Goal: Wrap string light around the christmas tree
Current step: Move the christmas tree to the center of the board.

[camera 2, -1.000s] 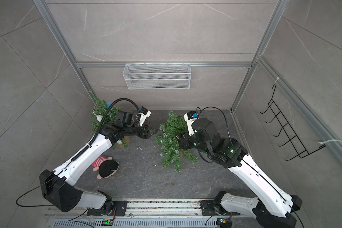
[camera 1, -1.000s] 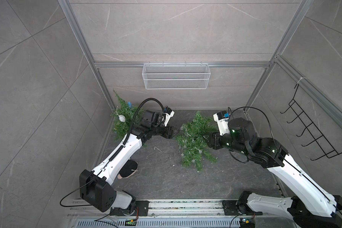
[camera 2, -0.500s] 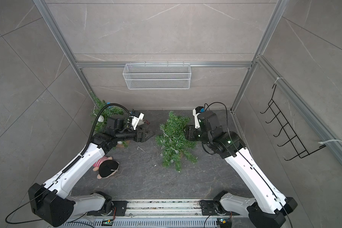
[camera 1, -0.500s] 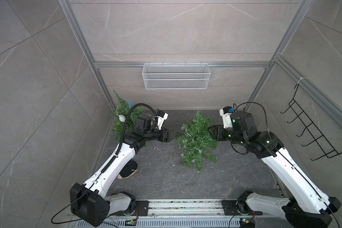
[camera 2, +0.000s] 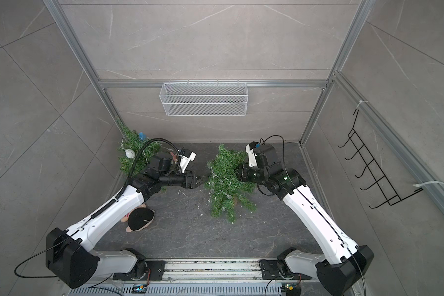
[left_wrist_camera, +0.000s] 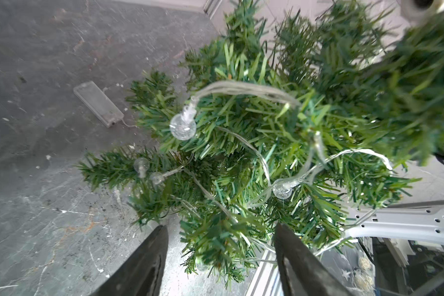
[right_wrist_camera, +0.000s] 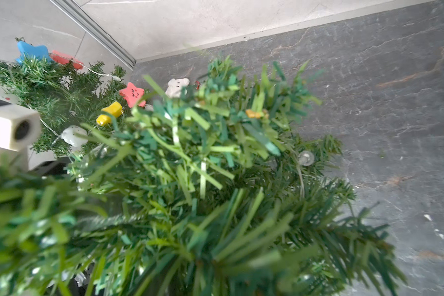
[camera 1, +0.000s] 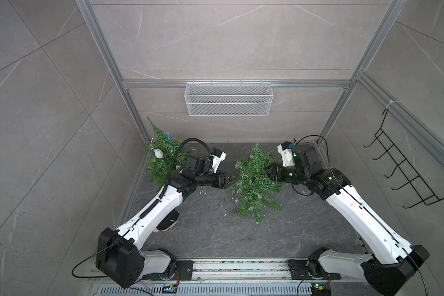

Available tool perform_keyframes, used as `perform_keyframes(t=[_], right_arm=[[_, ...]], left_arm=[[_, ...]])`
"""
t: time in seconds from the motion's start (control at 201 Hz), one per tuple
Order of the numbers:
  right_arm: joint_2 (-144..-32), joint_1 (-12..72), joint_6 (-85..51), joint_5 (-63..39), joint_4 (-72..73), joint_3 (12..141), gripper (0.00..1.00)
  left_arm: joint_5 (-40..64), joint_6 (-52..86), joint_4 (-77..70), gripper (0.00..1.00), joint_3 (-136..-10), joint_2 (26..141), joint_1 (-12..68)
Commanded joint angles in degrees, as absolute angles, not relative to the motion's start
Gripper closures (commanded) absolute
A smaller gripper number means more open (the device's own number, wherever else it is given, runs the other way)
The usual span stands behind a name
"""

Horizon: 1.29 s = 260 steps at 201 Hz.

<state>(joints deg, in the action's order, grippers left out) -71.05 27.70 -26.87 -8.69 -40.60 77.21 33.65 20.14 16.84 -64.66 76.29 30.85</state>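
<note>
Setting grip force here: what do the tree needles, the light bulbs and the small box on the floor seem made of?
Tree needles: flat matte green strips with square-cut tips, likely plastic film. Bulbs: clear globes with a crackled glint, plastic or glass, hard to tell. Box: smooth, translucent grey shell, probably plastic.

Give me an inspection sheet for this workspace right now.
Surface: dark stone-look tabletop, scattered specks.
Job's things: small green Christmas tree mid-surface; clear-bulb string light draped on it; clear battery box lying beside.
Clutter: decorated green tree in corner; black-capped plush toy.
End effectors: left end effector open astride a branch tip; right end effector buried in foliage, state unclear.
Cables: black cable on left arm, another on right.
Surroundings: white mesh basket, black hook rack.
</note>
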Motion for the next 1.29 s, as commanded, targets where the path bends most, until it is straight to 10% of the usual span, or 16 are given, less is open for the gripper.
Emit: perform_keyframes(t=[0.0, 0.413, 1.289], right_arm=[[-71.9, 27.2, -27.8, -9.9, -38.5, 75.4, 0.59], [-72.7, 26.8, -30.1, -10.9, -28.7, 67.3, 0.68], [-86.7, 23.4, -26.6, -15.1, -11.1, 72.7, 0.70]], left_arm=[[35.7, 20.9, 14.2, 0.39, -66.0, 77.6, 32.2], [32.2, 14.0, 15.3, 1.00, -70.7, 82.0, 32.4], [26.4, 12.1, 12.7, 1.00, -79.0, 91.0, 30.3]])
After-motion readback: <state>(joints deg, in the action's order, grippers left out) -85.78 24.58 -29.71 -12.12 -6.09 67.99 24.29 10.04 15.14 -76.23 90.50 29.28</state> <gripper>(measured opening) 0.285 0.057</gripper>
